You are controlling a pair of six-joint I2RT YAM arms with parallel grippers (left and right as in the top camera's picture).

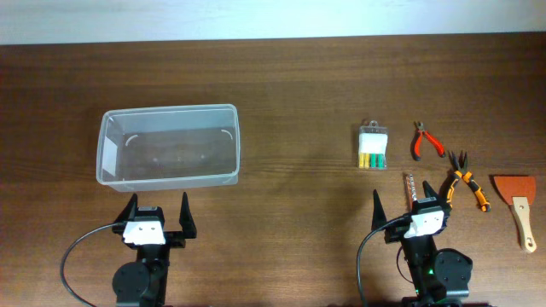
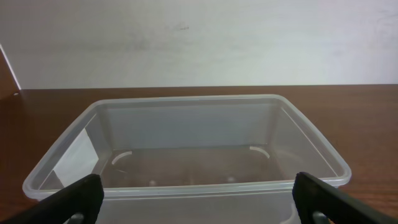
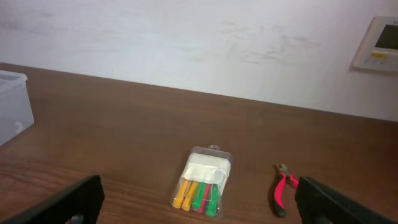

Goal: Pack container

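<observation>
The clear plastic container (image 1: 169,145) stands empty at the table's left; in the left wrist view its near rim (image 2: 199,188) runs between my fingers. My left gripper (image 1: 159,213) is open and empty just in front of it. My right gripper (image 1: 413,202) is open and empty, in front of a clear pack of yellow and green bits (image 1: 373,146), which also shows in the right wrist view (image 3: 202,183). Red cutters (image 1: 422,141) lie right of the pack, also in the right wrist view (image 3: 281,190). Orange-black pliers (image 1: 467,181) and a wooden-handled scraper (image 1: 518,202) lie further right.
A thin drill bit (image 1: 409,186) lies close to my right gripper's fingertips. A white wall runs along the table's far edge (image 1: 273,38). A corner of the container (image 3: 12,106) shows at the far left of the right wrist view.
</observation>
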